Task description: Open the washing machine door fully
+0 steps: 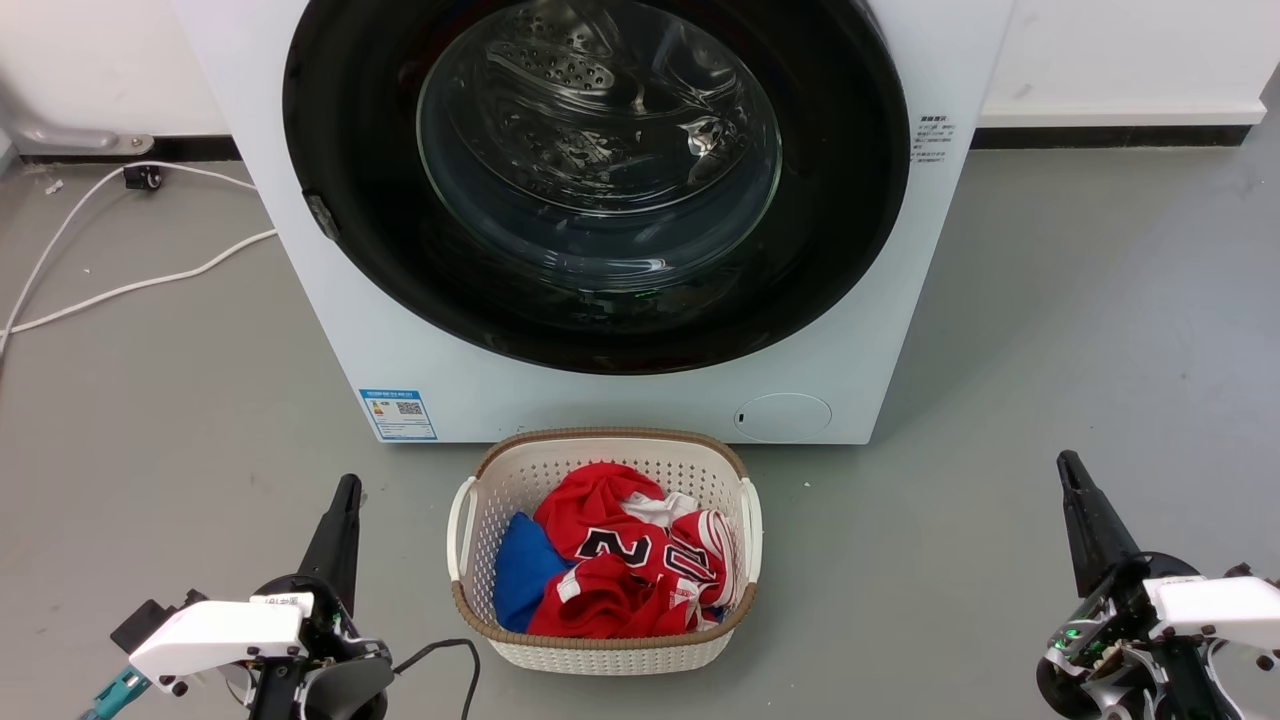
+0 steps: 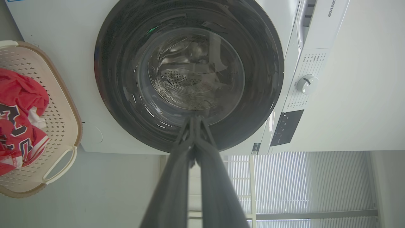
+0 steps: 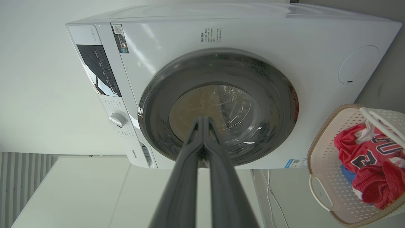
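The washing machine door (image 1: 600, 180) is a glossy black disc with a clear glass bowl at its centre, lying flat against the white machine front. It also faces the left wrist view as the door (image 2: 190, 76) and the right wrist view as the door (image 3: 218, 107). My left gripper (image 1: 347, 487) rests low at the lower left, shut and holding nothing; its tips (image 2: 194, 117) meet. My right gripper (image 1: 1066, 462) rests at the lower right, also shut and holding nothing, with tips (image 3: 202, 118) together. Both stand well back from the door.
A white laundry basket (image 1: 465, 520) with red and blue clothes stands on the floor just before the machine, between my arms. A small round white flap (image 1: 783, 416) sits at the machine's lower right. White cables (image 1: 120, 285) trail on the grey floor at the left.
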